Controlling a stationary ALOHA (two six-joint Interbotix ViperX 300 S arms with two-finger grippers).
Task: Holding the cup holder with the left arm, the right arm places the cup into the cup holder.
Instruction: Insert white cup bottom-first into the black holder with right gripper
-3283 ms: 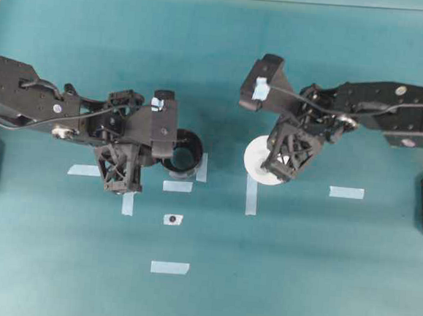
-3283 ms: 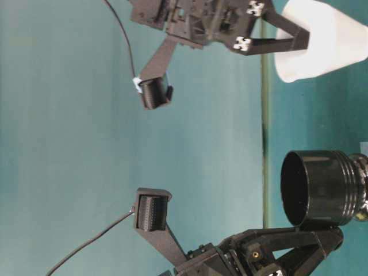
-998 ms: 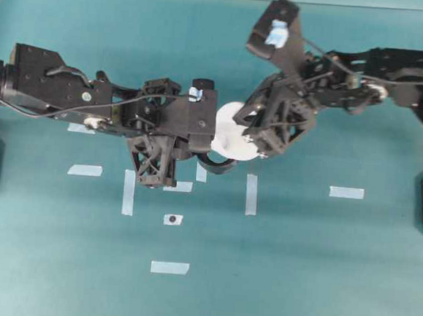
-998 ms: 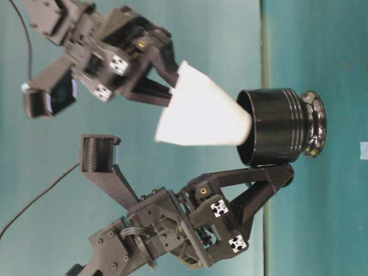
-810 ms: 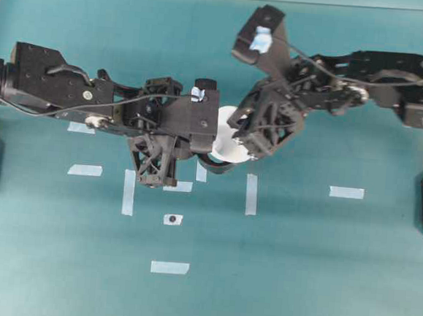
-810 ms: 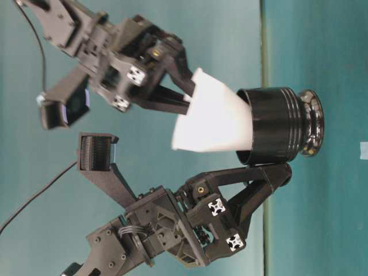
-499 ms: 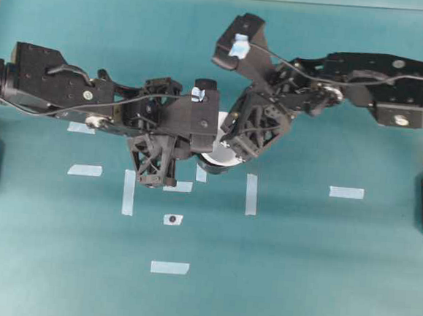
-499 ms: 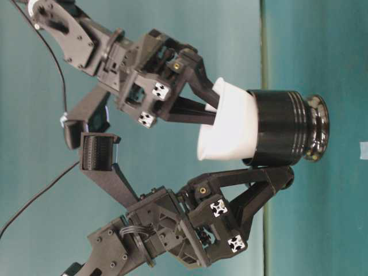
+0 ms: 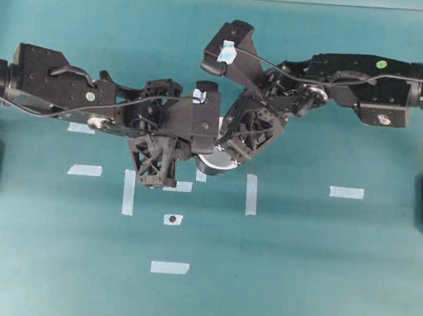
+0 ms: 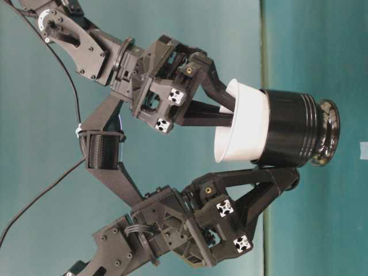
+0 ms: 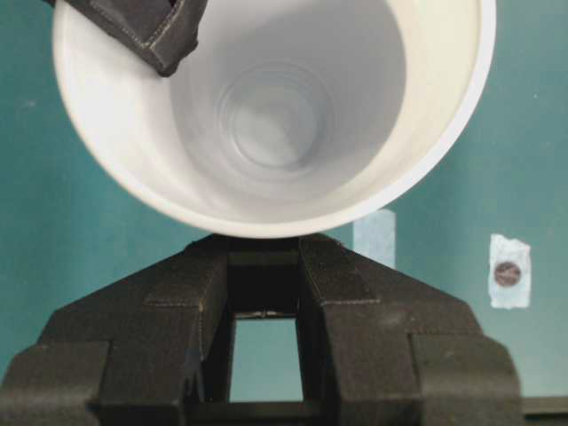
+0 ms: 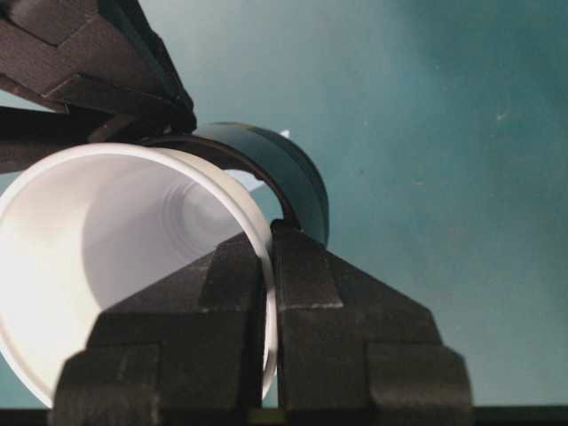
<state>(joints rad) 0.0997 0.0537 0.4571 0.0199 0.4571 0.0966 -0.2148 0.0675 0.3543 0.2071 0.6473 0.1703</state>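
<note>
The white cup [image 10: 241, 129] sits most of the way inside the glossy black cup holder [image 10: 293, 129], its wide rim still sticking out. My right gripper [image 12: 271, 257] is shut on the cup's rim [image 12: 115, 248], one finger inside and one outside, just above the holder's edge [image 12: 293, 173]. My left gripper [image 11: 266, 262] is shut on the holder's side, right under the cup [image 11: 266, 106], which hides the holder's body in that view. From overhead both wrists crowd together, and only a sliver of the cup [image 9: 211, 160] shows between them.
Pale tape strips lie on the teal table [image 9: 298, 267] below the arms: one upright [image 9: 251, 194], one at the right [image 9: 346, 192], one near the front [image 9: 170, 267]. A small tape square with a black dot [image 9: 172, 219] lies between them.
The right gripper has swung left and pushed the cup from a tilt at the holder's mouth to sitting straight and deep inside. The left gripper has kept its hold on the holder.
</note>
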